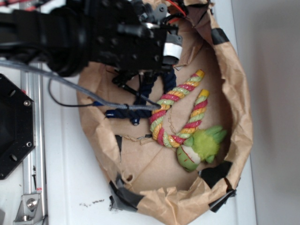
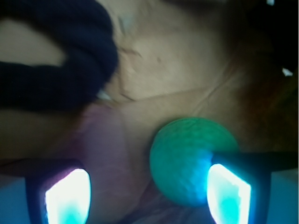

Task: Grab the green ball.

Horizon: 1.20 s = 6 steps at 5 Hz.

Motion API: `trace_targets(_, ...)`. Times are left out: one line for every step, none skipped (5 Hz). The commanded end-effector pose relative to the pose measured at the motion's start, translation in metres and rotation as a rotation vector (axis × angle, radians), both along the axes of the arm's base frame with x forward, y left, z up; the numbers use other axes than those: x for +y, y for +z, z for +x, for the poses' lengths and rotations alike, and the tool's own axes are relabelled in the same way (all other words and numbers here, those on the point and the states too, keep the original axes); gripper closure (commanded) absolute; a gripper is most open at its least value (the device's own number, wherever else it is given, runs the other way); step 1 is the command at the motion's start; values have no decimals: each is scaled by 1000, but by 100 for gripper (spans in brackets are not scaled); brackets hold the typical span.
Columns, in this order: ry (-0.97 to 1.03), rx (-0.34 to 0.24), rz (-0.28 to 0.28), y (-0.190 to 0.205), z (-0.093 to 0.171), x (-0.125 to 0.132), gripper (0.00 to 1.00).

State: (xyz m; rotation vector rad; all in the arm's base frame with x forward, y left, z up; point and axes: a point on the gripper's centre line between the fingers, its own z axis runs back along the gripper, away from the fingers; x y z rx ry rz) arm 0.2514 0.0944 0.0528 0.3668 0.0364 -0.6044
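In the wrist view the green ball [image 2: 189,158] lies on brown paper, between my fingers and close against the right fingertip [image 2: 229,193]. My gripper [image 2: 148,196] is open, with a wide gap from the ball to the left fingertip [image 2: 67,196]. A dark blue rope [image 2: 56,60] curls at the upper left. In the exterior view the black arm [image 1: 108,37] hangs over the upper left of the paper-lined bin and hides the ball and the fingers.
The bin's brown paper wall [image 1: 236,98] rings the work area. Inside lie a red, yellow and green twisted rope [image 1: 180,110], a fuzzy lime-green plush toy [image 1: 199,147] and the dark blue rope [image 1: 136,105]. A black mount plate [image 1: 14,126] sits at left.
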Motion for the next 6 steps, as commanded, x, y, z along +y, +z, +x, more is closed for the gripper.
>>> trace_targets(-23, -63, -10, 20, 14, -2, 2)
trace_targets(-8, -35, 1, 4, 17, 4, 3)
trace_targets(-4, -7, -6, -13, 19, 3, 2)
trace_targets(-6, 14, -20, -22, 17, -2, 3)
trace_targets(3, 42, -6, -35, 15, -2, 6)
trace_targets(16, 40, -16, -37, 15, -5, 100)
